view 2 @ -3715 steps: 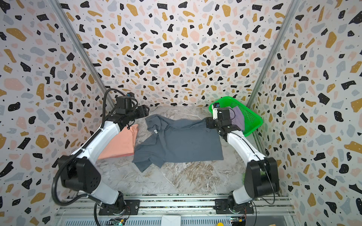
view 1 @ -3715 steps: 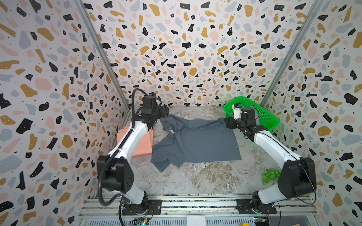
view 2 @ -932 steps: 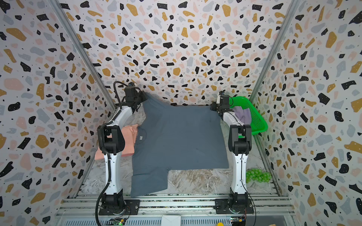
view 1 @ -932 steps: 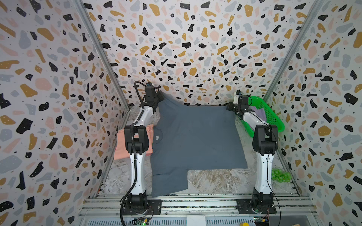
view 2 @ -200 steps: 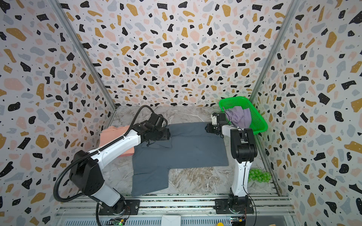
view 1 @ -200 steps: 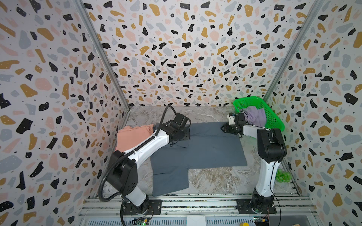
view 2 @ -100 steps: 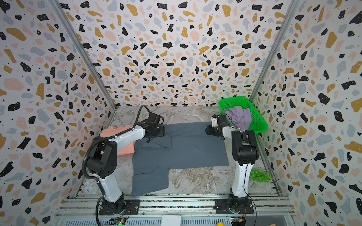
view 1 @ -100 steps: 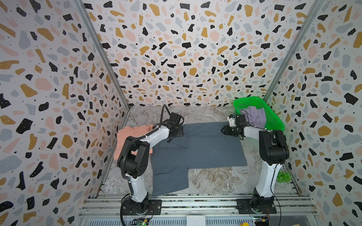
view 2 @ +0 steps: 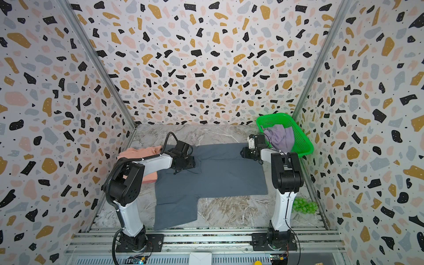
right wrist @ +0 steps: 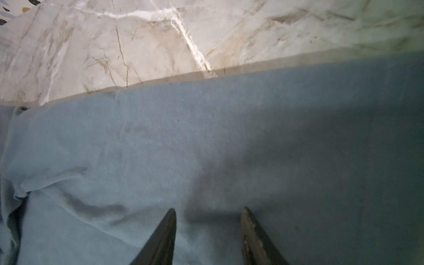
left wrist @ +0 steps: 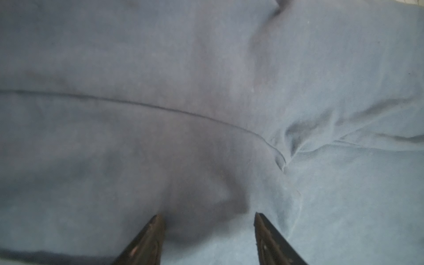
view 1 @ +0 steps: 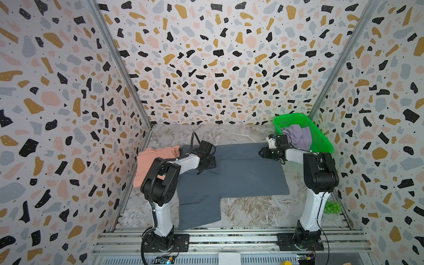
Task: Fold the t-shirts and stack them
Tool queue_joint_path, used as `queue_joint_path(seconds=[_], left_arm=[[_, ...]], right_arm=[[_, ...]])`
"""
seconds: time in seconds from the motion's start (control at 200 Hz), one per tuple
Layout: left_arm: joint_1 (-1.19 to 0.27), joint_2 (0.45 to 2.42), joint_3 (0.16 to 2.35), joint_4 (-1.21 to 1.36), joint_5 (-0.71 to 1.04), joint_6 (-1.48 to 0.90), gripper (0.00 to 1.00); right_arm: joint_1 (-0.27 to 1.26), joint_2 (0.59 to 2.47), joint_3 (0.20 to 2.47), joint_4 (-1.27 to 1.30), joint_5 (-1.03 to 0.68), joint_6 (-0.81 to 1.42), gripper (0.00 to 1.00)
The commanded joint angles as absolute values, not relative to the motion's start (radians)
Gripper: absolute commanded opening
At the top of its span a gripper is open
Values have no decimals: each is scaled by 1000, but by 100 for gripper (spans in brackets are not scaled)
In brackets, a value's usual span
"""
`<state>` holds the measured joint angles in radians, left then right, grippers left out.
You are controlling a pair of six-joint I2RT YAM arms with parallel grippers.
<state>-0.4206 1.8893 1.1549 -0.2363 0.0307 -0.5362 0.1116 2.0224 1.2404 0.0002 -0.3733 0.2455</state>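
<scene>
The dark slate-grey t-shirt (view 1: 234,176) (view 2: 218,181) lies spread flat on the marble table, one sleeve reaching toward the front. My left gripper (view 1: 214,164) (view 2: 195,164) hovers low over its far left part, by a seam (left wrist: 160,107). Its jaws (left wrist: 206,216) are open with only cloth under them. My right gripper (view 1: 261,152) (view 2: 242,153) is open too, low over the shirt's far right corner (right wrist: 207,212). The salmon-pink t-shirt (view 1: 156,158) (view 2: 137,153) lies folded at the left. The pale lilac t-shirt (view 1: 298,137) (view 2: 281,137) is bunched in the basket.
A bright green mesh basket (view 1: 321,142) (view 2: 302,143) stands at the back right corner. A bunch of green balls (view 1: 330,206) (view 2: 304,205) lies by the right wall. Patterned walls close in three sides. Bare marble (view 1: 252,208) shows in front of the shirt.
My left arm has folded its elbow in, and its gripper has shifted a little over the shirt's far left part, jaws slightly narrower. The right gripper has barely moved.
</scene>
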Motion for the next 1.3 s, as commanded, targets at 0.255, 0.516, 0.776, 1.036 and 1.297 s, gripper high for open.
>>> queue_joint_path(seconds=[0.255,0.516,0.776,1.036,1.297], left_arm=[[-423,1524,946,-429,79,-609,59],[-414,1534,1056,-369,6,-578,65],[-398,1861,1293,-338,17,-540,64],[-398,1833,1158,-315,-25,-573,64],[-400,1701,957,-342,-17,-615,63]], right_arm=[[102,2012,1222,-28,-345,245,47],[98,1982,1240,-46,-363,231,47],[97,1972,1224,-28,-381,246,48],[97,1978,1199,-24,-332,275,48],[96,2003,1211,-54,-293,278,48]])
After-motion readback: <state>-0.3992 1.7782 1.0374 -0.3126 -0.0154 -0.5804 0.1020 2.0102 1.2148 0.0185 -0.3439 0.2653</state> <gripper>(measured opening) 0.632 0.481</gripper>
